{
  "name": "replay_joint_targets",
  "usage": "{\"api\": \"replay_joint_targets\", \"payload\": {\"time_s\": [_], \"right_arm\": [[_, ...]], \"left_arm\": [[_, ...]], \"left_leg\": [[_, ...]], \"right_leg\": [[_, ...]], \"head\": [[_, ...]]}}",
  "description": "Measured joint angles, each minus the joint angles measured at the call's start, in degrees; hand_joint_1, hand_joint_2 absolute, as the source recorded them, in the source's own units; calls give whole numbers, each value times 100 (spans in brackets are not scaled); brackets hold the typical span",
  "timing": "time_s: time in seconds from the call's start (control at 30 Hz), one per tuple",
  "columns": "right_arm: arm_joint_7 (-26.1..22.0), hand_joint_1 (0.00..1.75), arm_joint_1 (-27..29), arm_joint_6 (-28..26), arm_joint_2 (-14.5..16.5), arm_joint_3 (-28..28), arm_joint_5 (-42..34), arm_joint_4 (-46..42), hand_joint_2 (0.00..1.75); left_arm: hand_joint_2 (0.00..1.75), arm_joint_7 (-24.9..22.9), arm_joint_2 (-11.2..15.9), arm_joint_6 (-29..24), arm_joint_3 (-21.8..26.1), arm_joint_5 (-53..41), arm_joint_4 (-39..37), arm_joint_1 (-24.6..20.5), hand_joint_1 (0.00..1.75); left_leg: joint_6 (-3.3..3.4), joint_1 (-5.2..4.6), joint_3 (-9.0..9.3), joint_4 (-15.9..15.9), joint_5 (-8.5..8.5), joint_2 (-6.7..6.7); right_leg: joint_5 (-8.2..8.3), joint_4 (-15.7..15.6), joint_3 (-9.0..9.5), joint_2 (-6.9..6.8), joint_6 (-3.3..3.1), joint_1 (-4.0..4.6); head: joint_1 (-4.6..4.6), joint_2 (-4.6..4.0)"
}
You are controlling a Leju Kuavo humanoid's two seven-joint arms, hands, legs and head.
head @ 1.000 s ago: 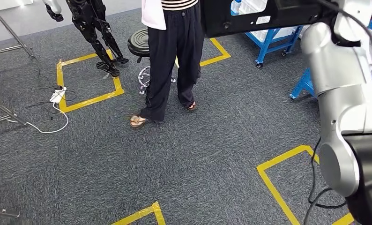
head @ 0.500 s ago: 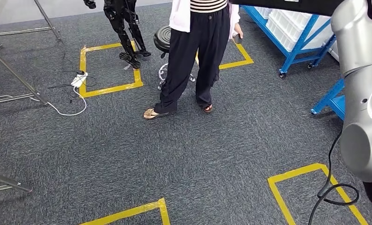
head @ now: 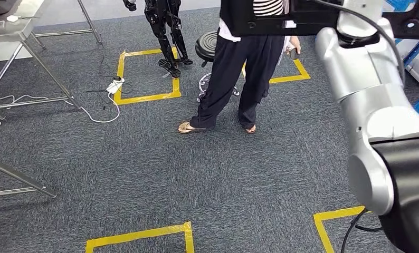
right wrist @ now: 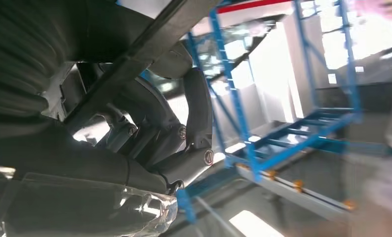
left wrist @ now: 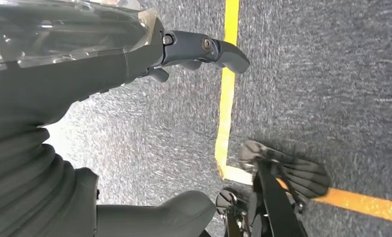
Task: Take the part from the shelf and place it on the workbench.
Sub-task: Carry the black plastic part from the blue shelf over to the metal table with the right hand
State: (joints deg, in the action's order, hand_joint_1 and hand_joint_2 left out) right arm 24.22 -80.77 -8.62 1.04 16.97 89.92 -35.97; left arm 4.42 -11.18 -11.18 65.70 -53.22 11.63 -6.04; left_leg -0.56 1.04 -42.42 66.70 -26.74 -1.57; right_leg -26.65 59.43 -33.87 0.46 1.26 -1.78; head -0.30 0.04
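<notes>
Dark grey carpet floor (head: 144,174) marked with yellow tape squares (head: 146,74) spreads under the robot, and every place below is given against the person in wide black trousers and sandals (head: 234,79) standing on it in the head view. The robot's silver right arm (head: 371,105) rises close to the camera to the right of the person, its upper end meeting a long flat black part (head: 281,18) that crosses in front of the person's torso. In the right wrist view the right hand (right wrist: 174,138) has its dark fingers (right wrist: 199,108) curled around a dark bar of that black part (right wrist: 135,54), with a blue metal shelf rack (right wrist: 253,123) blurred behind. A steel-legged table (head: 17,31) stands well to the left of the person. Another black humanoid robot's legs (head: 168,31) stand on a tape square to the person's left, and a black round stool (head: 207,45) sits just beside the person between the two. A white power strip with its cable (head: 114,86) lies on the carpet left of that square. In the left wrist view the left hand (left wrist: 184,54) hangs over the carpet with fingers apart, holding nothing.
</notes>
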Motion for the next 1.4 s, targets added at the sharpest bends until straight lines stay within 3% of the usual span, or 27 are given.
{"api": "replay_joint_targets", "payload": {"time_s": [0.07, 0.1, 0.13, 0.17, 0.23, 0.3, 0.37, 0.43, 0.5, 0.57, 0.6, 0.63, 0.67, 0.73, 0.8, 0.87, 0.9, 0.97, 1.03, 1.1, 1.13, 1.17, 1.23, 1.3, 1.33, 1.4], "right_arm": [[6, 175, 57, 21, 75, 71, 15, -59, 175], [7, 175, 87, 52, 99, 91, 15, -86, 175], [11, 175, 122, 104, 125, 119, 15, -123, 175], [27, 175, 174, 176, 157, 166, 15, -184, 175], [73, 175, 325, 322, 240, 320, 15, -365, 175], [118, 175, 550, 423, 344, 500, 16, -567, 175], [157, 175, 790, 476, 455, 647, 17, -742, 175], [172, 175, 953, 496, 518, 736, 17, -887, 175], [136, 175, 1026, 531, 528, 778, 16, -973, 175], [43, 175, 1127, 585, 546, 846, 16, -1014, 175], [-9, 175, 1202, 602, 571, 899, 15, -1030, 175], [-64, 175, 1289, 611, 618, 972, 16, -1050, 175], [-123, 175, 1370, 612, 681, 1055, 16, -1075, 175], [-279, 175, 1536, 614, 861, 1249, 17, -1139, 175], [-427, 175, 1727, 625, 1070, 1461, 16, -1208, 175], [-490, 175, 1918, 649, 1258, 1654, 15, -1274, 175], [-523, 175, 1989, 669, 1340, 1730, 15, -1308, 175], [-647, 175, 2085, 720, 1451, 1848, 15, -1389, 175], [-758, 175, 2210, 792, 1496, 1953, 16, -1488, 175], [-782, 175, 2420, 844, 1501, 2037, 17, -1593, 175], [-767, 175, 2537, 855, 1491, 2065, 16, -1646, 175], [-743, 175, 2638, 864, 1472, 2085, 16, -1698, 175], [-669, 175, 2775, 877, 1406, 2105, 15, -1807, 175], [-596, 175, 2877, 888, 1289, 2108, 15, -1945, 175], [-561, 175, 2940, 897, 1221, 2103, 15, -2025, 175], [-504, 175, 3083, 927, 1086, 2087, 15, -2196, 175]], "left_arm": [[175, -3, 1, 11, -78, -61, 0, -11, 0], [175, -6, 1, 15, -120, -117, -1, -5, 0], [175, -9, 1, 21, -171, -199, -1, 5, 0], [175, -8, 1, 30, -230, -287, -1, 14, 0], [175, 19, -1, 62, -348, -413, -1, 15, 0], [175, 57, -8, 90, -435, -450, -1, 3, 0], [175, 79, -20, 98, -489, -455, 0, -1, 0], [175, 92, -37, 97, -535, -458, 0, 4, 0], [175, 83, -52, 89, -565, -464, 0, 3, 0], [175, 13, -66, 56, -573, -459, 0, 0, 0], [175, -35, -75, 34, -573, -450, 0, 4, 0], [175, -84, -85, 8, -572, -437, 0, 10, 0], [175, -123, -95, -10, -571, -425, 0, 16, 0], [175, -176, -114, -47, -570, -412, 0, 15, 0], [175, -205, -130, -74, -570, -407, -1, 6, 0], [175, -226, -142, -87, -570, -407, -2, 14, 0], [175, -240, -150, -91, -570, -415, -2, 23, 0], [175, -277, -162, -102, -571, -453, -2, 33, 0], [175, -291, -176, -115, -576, -553, -2, 29, 0], [175, -291, -185, -122, -612, -690, -2, 32, 0], [175, -299, -187, -125, -644, -758, -2, 40, 0], [175, -316, -187, -128, -683, -823, -2, 48, 0], [175, -367, -190, -147, -755, -934, -2, 56, 0], [175, -400, -196, -170, -819, -1031, -1, 52, 0], [175, -407, -198, -179, -850, -1085, -1, 52, 0], [175, -425, -197, -195, -916, -1215, 0, 69, 0]], "left_leg": [[0, 3, -326, 733, -320, 101], [9, 2, -381, 881, -348, 111], [23, 0, -316, 792, -270, 121], [42, -5, -138, 496, -119, 156], [94, -48, 306, -278, 142, 375], [142, -110, 509, -651, 211, 515], [192, -127, 519, -697, 232, 423], [262, -101, 556, -777, 285, 315], [313, -77, 579, -828, 323, 192], [323, -70, 578, -829, 329, 40], [321, -67, 579, -828, 330, -38], [317, -63, 581, -825, 332, -113], [308, -59, 582, -820, 333, -180], [259, -55, 566, -793, 324, -302], [181, -48, 537, -774, 326, -402], [113, -25, 513, -791, 352, -489], [84, -19, 493, -781, 344, -457], [37, -26, 365, -526, 171, -215], [4, -30, 63, 140, -176, 49], [-10, -23, -228, 754, -396, 115], [-10, -23, -249, 805, -369, 132], [-6, -22, -146, 619, -246, 161], [9, -39, 280, -149, 63, 354], [45, -70, 555, -660, 190, 497], [66, -90, 582, -726, 181, 493], [132, -86, 587, -752, 204, 362]], "right_leg": [[-12, 1, -2, -140, -43, 67], [-20, 2, -1, -212, -54, 94], [-26, 3, 2, -279, -63, 114], [-33, 3, 6, -340, -71, 128], [-47, 4, 12, -432, -78, 167], [-56, -1, 15, -500, -68, 205], [-65, -18, 29, -570, -45, 219], [-157, 100, -21, -438, -23, 203], [-403, 627, -265, -188, -33, 166], [-650, 1351, -617, -96, -32, 139], [-685, 1545, -726, -85, -7, 127], [-627, 1512, -732, -76, 35, 114], [-494, 1271, -638, -57, 84, 97], [-165, 472, -273, 127, 174, 40], [-17, 25, -51, 262, 168, 19], [-1, -5, -33, 187, 105, 42], [12, -15, -29, 133, 76, 40], [28, -36, -22, 21, -4, 25], [21, -40, -19, -98, -70, 49], [9, -39, -19, -233, -93, 71], [5, -39, -19, -301, -97, 75], [1, -39, -19, -365, -99, 77], [-7, -36, -19, -474, -92, 100], [-24, -40, -15, -566, -64, 149], [-31, -50, -4, -615, -43, 173], [-50, -63, 19, -673, 10, 181]], "head": [[-11, 0], [-11, 0], [-11, 0], [-10, 0], [-9, 0], [-5, 0], [-2, 0], [3, 1], [15, 1], [24, 0], [25, 0], [28, 0], [29, 0], [35, 0], [30, 0], [28, 0], [29, 0], [6, 0], [-14, 0], [-14, 0], [-15, 0], [-15, 0], [-18, 0], [-9, 1], [-2, 1], [12, 1]]}}
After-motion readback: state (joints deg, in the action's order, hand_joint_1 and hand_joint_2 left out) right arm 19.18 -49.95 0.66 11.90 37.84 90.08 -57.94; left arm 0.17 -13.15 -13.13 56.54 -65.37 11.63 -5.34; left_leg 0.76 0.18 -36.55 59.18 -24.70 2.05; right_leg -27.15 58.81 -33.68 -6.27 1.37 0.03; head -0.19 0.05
